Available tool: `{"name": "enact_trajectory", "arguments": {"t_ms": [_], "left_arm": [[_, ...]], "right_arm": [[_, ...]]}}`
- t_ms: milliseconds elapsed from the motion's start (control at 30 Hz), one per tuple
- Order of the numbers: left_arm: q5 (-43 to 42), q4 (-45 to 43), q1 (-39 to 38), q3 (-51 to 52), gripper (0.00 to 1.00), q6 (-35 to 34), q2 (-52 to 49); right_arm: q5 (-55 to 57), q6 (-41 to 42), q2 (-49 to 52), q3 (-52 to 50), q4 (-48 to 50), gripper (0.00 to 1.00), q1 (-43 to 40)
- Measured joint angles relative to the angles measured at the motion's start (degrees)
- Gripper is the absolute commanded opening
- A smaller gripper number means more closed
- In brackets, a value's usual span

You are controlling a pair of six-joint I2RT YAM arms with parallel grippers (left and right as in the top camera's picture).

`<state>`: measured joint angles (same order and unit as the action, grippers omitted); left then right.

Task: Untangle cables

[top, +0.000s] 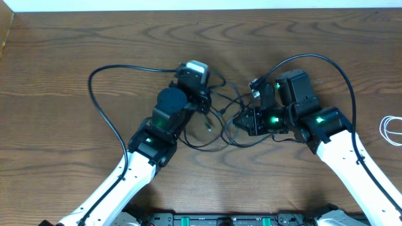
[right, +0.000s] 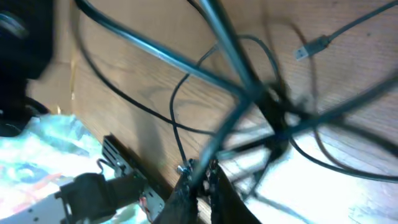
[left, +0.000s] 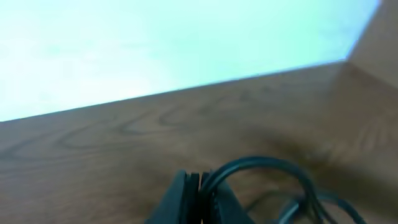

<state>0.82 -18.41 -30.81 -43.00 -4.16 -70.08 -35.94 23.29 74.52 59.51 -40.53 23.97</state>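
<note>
1 cable looks already free: the white cable [top: 384, 130] lies alone at the right edge of the overhead view, well apart from the rest. The black cables [top: 217, 116] are knotted in the middle of the surface [top: 63, 75], between both arms, so most work is left. Your left tool [left: 199, 198] is pressed together on a black strand, and your right tool [right: 199, 182] pinches one too. No container shows anywhere.

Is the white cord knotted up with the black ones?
No, in the overhead view the white cord lies alone at the far right edge, well apart from the black cords bunched in the middle.
</note>
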Motion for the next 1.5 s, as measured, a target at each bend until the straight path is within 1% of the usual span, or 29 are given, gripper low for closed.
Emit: {"name": "enact_trajectory", "arguments": {"t_ms": [33, 233, 300, 367, 433, 500, 533, 700, 833, 900, 1033, 1100, 1133, 1167, 1233, 1300, 1367, 1500], "left_arm": [[1.1, -1.0, 0.3, 0.0, 0.08, -1.1, 0.0], [5.0, -3.2, 4.3, 0.0, 0.08, -8.3, 2.2], [5.6, -3.2, 6.0, 0.0, 0.08, -11.6, 3.5], [5.5, -3.2, 7.1, 0.0, 0.08, -13.8, 4.4], [3.9, -3.3, 8.5, 0.0, 0.07, -15.9, 5.6], [-0.4, -3.4, 9.8, 0.0, 0.08, -17.4, 6.7], [-2.2, -3.4, 10.1, 0.0, 0.08, -17.7, 6.9], [-17.7, -5.9, 12.1, 0.0, 0.08, -18.1, 7.3], [-29.3, -10.3, 13.2, 0.0, 0.08, -18.1, 7.3], [-33.9, -11.5, 13.4, 0.0, 0.08, -18.1, 7.3], [-39.0, -11.6, 13.5, 0.0, 0.08, -18.1, 7.3], [-40.5, -11.7, 13.5, 0.0, 0.08, -18.1, 7.3], [-41.1, -11.7, 13.5, 0.0, 0.08, -18.1, 7.3], [-41.4, -11.7, 13.5, 0.0, 0.08, -18.1, 7.3], [-42.2, -11.7, 13.5, 0.0, 0.08, -18.1, 7.3], [-42.6, -11.9, 13.5, 0.0, 0.08, -18.1, 7.3], [-42.8, -12.1, 13.5, 0.0, 0.08, -18.1, 7.3], [-43.3, -12.1, 15.1, 0.0, 0.08, -18.1, 7.5]], "right_arm": [[0.6, -0.2, 0.0, 0.0, -0.8, 0.13, 0.0], [8.6, -0.8, 0.0, 0.0, -5.2, 0.15, 0.0], [12.5, -0.9, 0.0, 0.0, -6.8, 0.23, 0.0], [15.1, -1.0, 0.0, 0.0, -7.6, 0.39, 0.0], [17.3, -1.2, 0.0, 0.0, -7.9, 0.48, 0.0], [18.7, -1.2, 0.0, 0.0, -7.4, 0.57, 0.0], [19.2, -1.1, 0.0, 0.0, -7.1, 0.60, 0.0], [20.4, -0.5, 0.0, 0.0, -3.6, 0.65, 0.0], [20.7, 2.6, 0.9, 0.0, -0.1, 0.70, 0.0], [20.8, 4.5, 2.2, 0.0, 1.8, 0.71, 0.0], [20.5, 7.8, 6.0, 0.0, 7.9, 0.72, 0.0], [19.4, 9.1, 8.0, 0.0, 10.5, 0.70, 0.0], [18.1, 9.7, 9.2, 0.0, 12.6, 0.63, 0.0], [17.0, 10.0, 10.3, 0.0, 14.1, 0.53, 0.0], [15.3, 10.7, 12.3, 0.0, 15.8, 0.24, 0.2], [15.1, 11.2, 14.5, 0.0, 16.0, 0.02, 0.5], [16.3, 11.6, 16.8, 0.0, 14.0, 0.01, 0.7], [23.9, 12.4, 19.5, 0.0, 5.3, 0.02, 0.0]]}}
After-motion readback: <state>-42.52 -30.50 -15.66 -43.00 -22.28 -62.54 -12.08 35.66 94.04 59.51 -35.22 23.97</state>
